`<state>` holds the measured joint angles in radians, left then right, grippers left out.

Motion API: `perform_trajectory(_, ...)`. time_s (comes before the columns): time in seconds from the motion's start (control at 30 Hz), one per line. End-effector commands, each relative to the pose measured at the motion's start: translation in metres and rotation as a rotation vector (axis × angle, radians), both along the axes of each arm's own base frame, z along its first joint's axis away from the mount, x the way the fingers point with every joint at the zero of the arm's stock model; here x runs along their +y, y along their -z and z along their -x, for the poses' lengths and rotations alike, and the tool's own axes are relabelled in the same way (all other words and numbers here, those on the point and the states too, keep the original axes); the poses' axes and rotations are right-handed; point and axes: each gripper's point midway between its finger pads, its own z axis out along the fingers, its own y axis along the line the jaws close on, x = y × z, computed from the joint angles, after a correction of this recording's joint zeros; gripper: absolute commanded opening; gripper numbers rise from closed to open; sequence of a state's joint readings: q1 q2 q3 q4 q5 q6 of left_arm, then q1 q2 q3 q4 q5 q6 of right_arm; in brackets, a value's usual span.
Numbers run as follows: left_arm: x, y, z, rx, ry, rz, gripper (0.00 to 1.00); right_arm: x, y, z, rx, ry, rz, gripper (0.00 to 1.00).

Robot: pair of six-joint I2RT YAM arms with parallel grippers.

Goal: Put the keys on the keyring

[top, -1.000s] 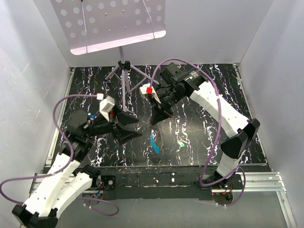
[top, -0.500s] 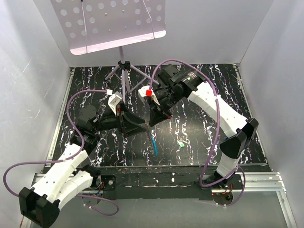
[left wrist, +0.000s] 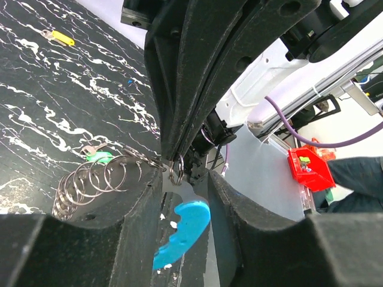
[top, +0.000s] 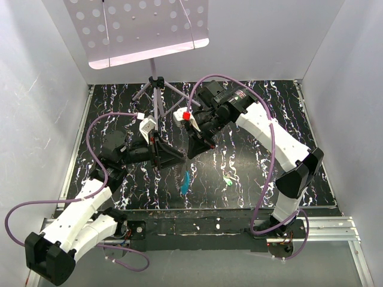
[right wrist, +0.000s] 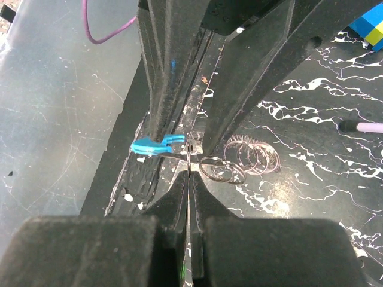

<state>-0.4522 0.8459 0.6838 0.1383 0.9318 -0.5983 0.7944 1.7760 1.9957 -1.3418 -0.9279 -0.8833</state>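
One overhead, two close wrist views

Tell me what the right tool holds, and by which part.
The keyring, pinched edge-on in the right tool by the small end ring next to the light-blue tag.

no legible text, labels or numbers (none anywhere)

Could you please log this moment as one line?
right gripper: shut on thin silver keyring | left gripper: at light-blue keyring tag, grip unclear | green-headed key: on black marbled table
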Motion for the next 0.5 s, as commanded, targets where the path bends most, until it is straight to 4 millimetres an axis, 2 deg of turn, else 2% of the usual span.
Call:
perform_trajectory(0.0, 0.0004, -0.0151, -0.0016, -0.043, -0.001, 0.013, 0.34, -0.0131, -0.0119, 0.0237, 0.118, -0.010, 0.048, 0.01)
perform_trajectory(0.33, -0.0009, -0.0145, -0.0048, -0.043, -0.002, 0.007, 0.31, -0.0113, -0.0111, 0.0243, 0.129, -0.008, 0.051, 0.01)
perform_trajectory(0.47, -0.0006, -0.0113, -0.0049, -0.036, -0.002, -0.006, 0.25, -0.0112, -0.0095, 0.0238, 0.131, -0.006, 0.056, 0.01)
